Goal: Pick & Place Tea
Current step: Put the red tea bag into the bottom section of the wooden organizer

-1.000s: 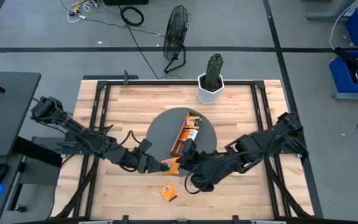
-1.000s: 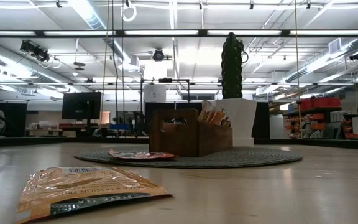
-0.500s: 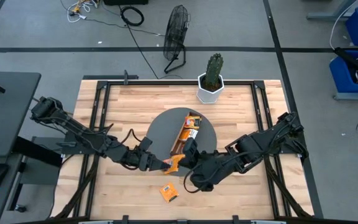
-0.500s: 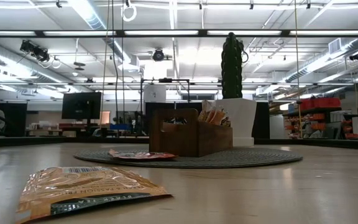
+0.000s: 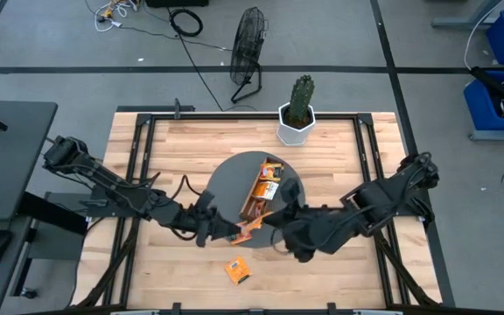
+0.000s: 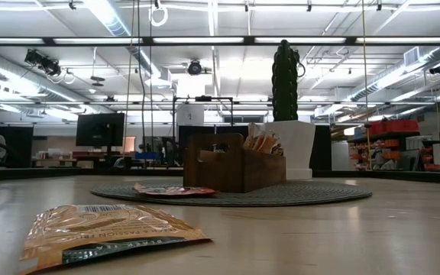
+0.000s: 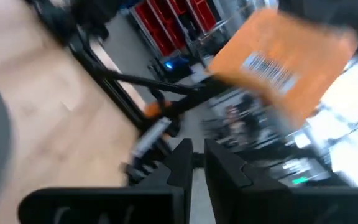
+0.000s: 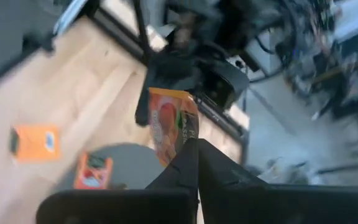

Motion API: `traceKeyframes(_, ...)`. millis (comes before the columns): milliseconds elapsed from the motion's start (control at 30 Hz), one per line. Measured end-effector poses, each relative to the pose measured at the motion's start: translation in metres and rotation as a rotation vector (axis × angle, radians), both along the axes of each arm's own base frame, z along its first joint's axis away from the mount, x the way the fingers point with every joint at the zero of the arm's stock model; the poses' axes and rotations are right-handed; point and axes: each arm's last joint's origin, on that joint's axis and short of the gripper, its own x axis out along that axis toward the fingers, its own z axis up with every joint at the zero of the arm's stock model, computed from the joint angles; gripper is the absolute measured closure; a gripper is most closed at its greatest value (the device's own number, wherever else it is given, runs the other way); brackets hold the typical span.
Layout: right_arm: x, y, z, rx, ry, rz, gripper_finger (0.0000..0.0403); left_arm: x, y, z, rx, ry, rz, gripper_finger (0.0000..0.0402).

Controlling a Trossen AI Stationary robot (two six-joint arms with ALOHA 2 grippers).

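Note:
An orange tea sachet [image 5: 253,224] hangs above the table's middle, just near of the round grey mat [image 5: 226,179], with my right gripper [image 5: 268,220] shut on it. My left gripper [image 5: 228,231] stands just left of it, its fingers a little apart and holding nothing. In the left wrist view the sachet [image 7: 281,59] shows beyond the fingers, apart from them. A second sachet [image 5: 237,269] lies flat on the wood near the front edge, and a third [image 6: 173,191] lies on the mat. The wooden tray [image 5: 266,187] with more sachets stands on the mat. My right gripper pinches the sachet's edge [image 8: 188,138] between its two fingers. The fingers come from the table's right, pointing left. The sachet stands out beyond the fingertips, lifted clear of the table.
A cactus in a white pot [image 5: 297,114] stands at the table's far edge behind the mat. A fan [image 5: 248,48] and cables lie on the floor beyond. Bare wood lies to the left and right of the mat.
My right gripper has shut on the orange sachet that my left gripper held, then drawn back a little toward the table's right edge with it. My left gripper has let go and opened slightly. The sachet has shifted a little right and far, still clear of the table.

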Motion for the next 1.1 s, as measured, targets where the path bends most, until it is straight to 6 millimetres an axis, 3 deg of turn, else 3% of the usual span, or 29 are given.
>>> traceKeyframes(300,-0.009,-0.009,0.013,0.453,-0.099,-0.243,0.0403,-0.008,0.002,0.007,0.518,-0.057,0.126,0.0383)
traceKeyframes(500,-0.007,-0.014,0.014,0.676,-0.186,-0.44,0.0403,-0.029,0.015,0.022,0.605,-0.054,0.002,0.0398)
traceKeyframes(633,-0.003,-0.023,0.015,0.802,-0.283,-0.595,0.0403,-0.052,0.03,0.032,0.701,-0.025,-0.051,0.0397)
traceKeyframes(867,0.012,-0.046,0.011,1.159,-0.406,-0.855,0.0403,-0.103,0.06,0.06,0.881,-0.105,0.009,0.0397)
traceKeyframes(1100,0.032,-0.071,-0.001,1.382,-0.488,-1.056,0.0403,-0.154,0.09,0.069,0.9,-0.112,0.045,0.0394)
